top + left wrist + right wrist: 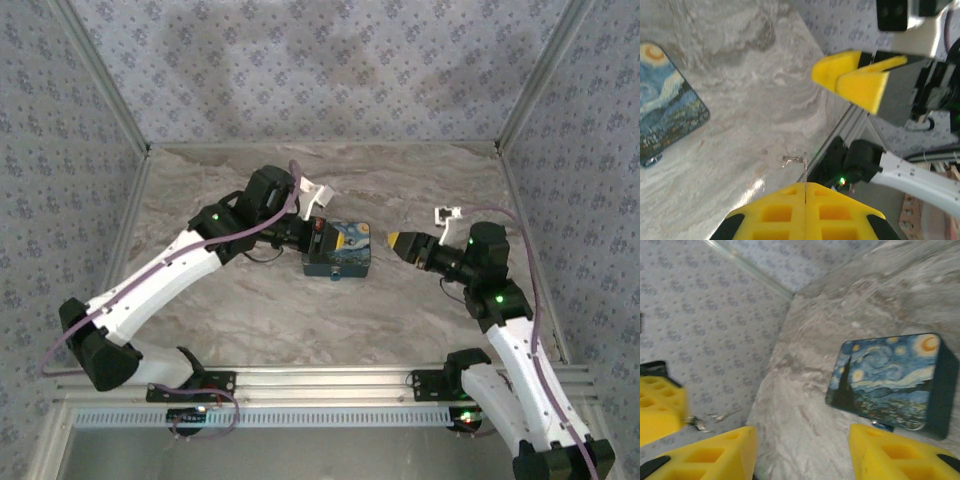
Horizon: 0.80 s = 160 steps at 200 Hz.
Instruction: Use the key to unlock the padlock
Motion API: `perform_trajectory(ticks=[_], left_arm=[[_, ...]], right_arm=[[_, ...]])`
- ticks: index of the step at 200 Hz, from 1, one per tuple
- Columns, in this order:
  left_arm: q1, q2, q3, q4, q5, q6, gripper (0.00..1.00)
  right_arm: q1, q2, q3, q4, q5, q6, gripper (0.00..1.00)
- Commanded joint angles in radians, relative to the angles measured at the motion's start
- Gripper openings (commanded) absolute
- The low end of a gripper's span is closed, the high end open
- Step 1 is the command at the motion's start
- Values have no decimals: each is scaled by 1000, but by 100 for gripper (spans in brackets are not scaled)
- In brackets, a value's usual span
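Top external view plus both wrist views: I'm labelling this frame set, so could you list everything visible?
box: one, blue and yellow starry-night print with dark sides, middle of the table
key: one, thin silvery metal, sticking out of the left claw's tips
metal fitting: one, silvery, on the box's lower edge, too small to identify
table: one, grey marbled, under everything
walls: three, pale blue-grey floral pattern, around the table
left arm: one, white with black joints, reaching to the box's left end
right arm: one, white and black, right of the box
left claw: one, yellow, shut on the key
right claw: one, yellow, open, facing the box
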Motion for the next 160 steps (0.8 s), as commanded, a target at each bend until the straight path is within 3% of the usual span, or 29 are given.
perform_trajectory(ticks=[1,25,54,100,160], left_arm=[[28,30,49,-66,102,73,0],[39,66,69,-63,172,91,0],[38,97,86,-58,234,100,0],[38,84,77,-7,312,90,0],[31,87,79,8,330,84,0]], right_arm=[[-10,63,-3,98,-212,2,50],[-7,91,-34,277,-304,77,49],[17,96,-39,334,-319,99,47],[74,100,-43,360,-325,92,38],[154,107,-11,355,-302,59,41]])
